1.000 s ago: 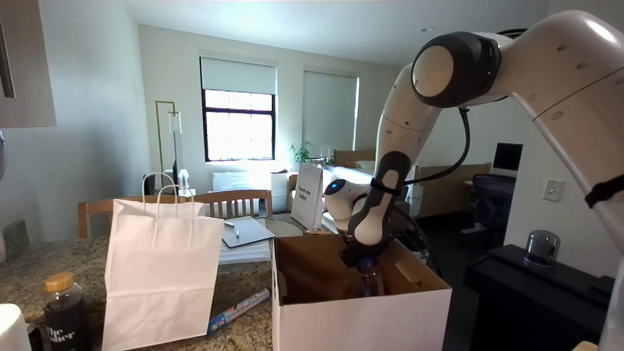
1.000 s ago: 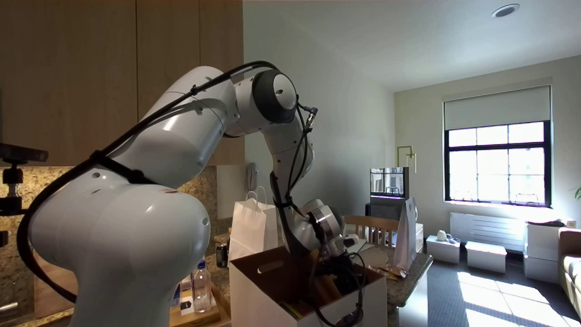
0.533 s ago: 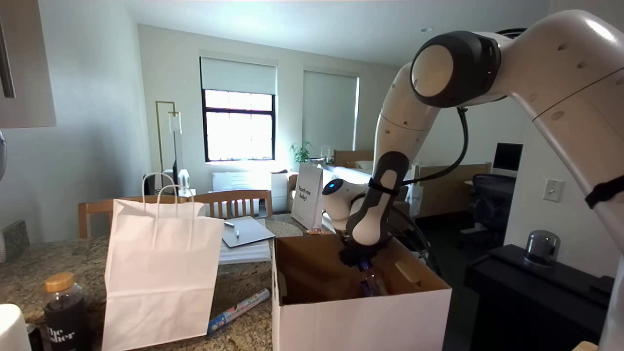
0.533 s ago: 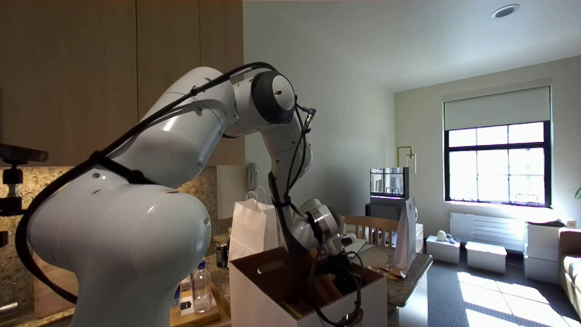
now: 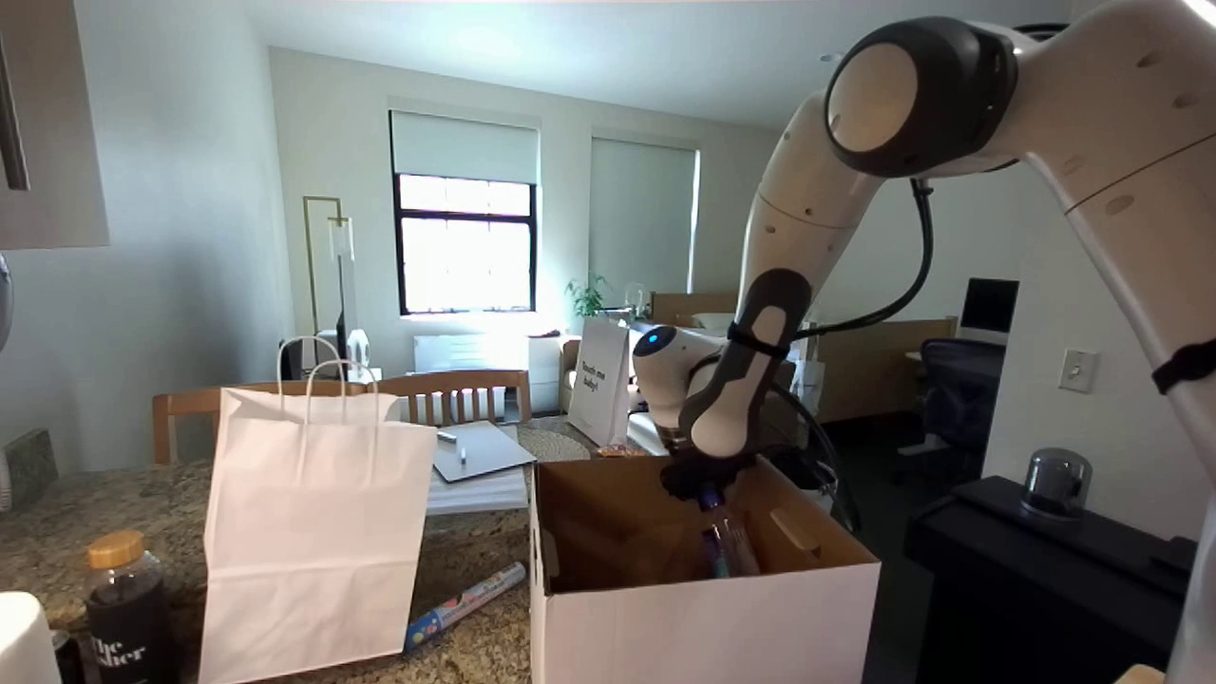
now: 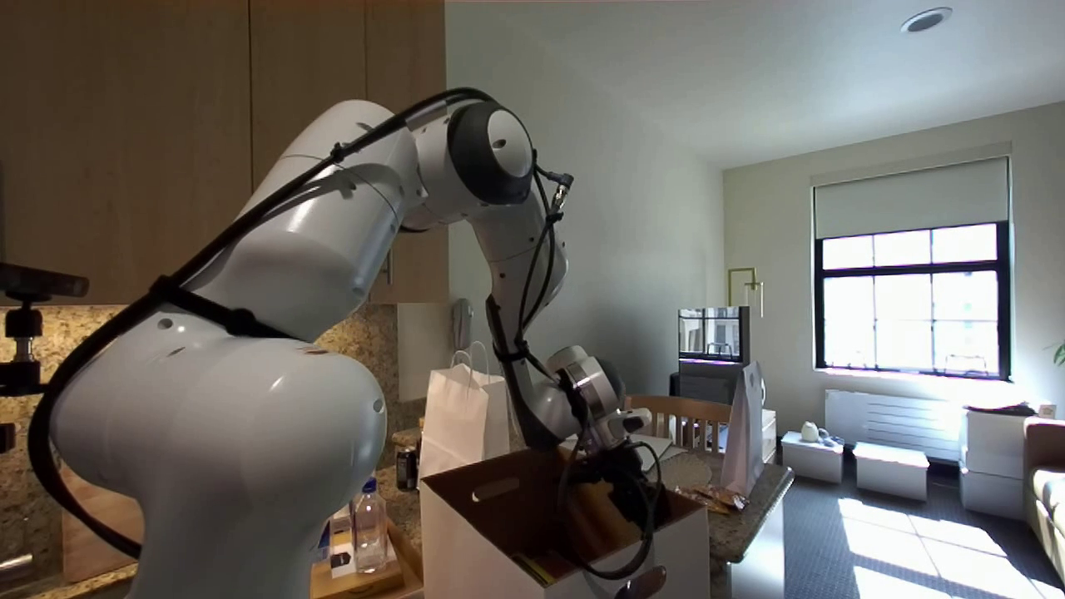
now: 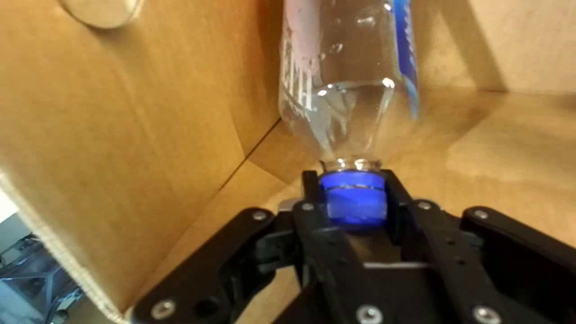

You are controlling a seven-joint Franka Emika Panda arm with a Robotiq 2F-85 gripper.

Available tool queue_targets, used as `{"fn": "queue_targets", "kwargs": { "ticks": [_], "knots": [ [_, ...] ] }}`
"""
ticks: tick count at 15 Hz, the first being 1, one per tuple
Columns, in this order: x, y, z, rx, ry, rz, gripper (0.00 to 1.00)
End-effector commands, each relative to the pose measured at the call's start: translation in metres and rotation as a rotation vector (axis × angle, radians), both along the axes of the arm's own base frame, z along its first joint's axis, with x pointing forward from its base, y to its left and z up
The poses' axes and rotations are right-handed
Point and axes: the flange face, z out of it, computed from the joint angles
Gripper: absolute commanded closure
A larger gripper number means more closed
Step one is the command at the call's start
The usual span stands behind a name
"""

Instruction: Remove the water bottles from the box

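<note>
Water bottle [image 5: 733, 543] held by its cap inside the box [image 5: 703, 627]

The gripper [image 7: 354, 195] has its fingers pressed to both sides of the blue cap [image 7: 355, 209], parted by just the cap's width. In an exterior view the bottle leans, cap up and to the left, its lower end hidden behind the box's near wall. In an exterior view another blue-capped bottle [image 6: 371, 524] stands upright outside the box, to its left.

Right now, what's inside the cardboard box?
A clear bottle, its blue cap clamped in the gripper. The box's near wall hides the bottle's base and anything lower in an exterior view.
</note>
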Motion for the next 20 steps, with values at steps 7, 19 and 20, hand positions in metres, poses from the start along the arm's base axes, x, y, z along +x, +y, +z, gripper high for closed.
{"fn": "queue_targets", "kwargs": {
  "ticks": [7,19,20],
  "knots": [
    [-0.073,0.006,0.190,0.144,-0.443,-0.094,0.86],
    [-0.095,0.124,0.355,0.102,-0.633,0.227,0.86],
    [-0.103,0.144,0.358,0.098,-0.629,0.281,0.86]
  ]
}}
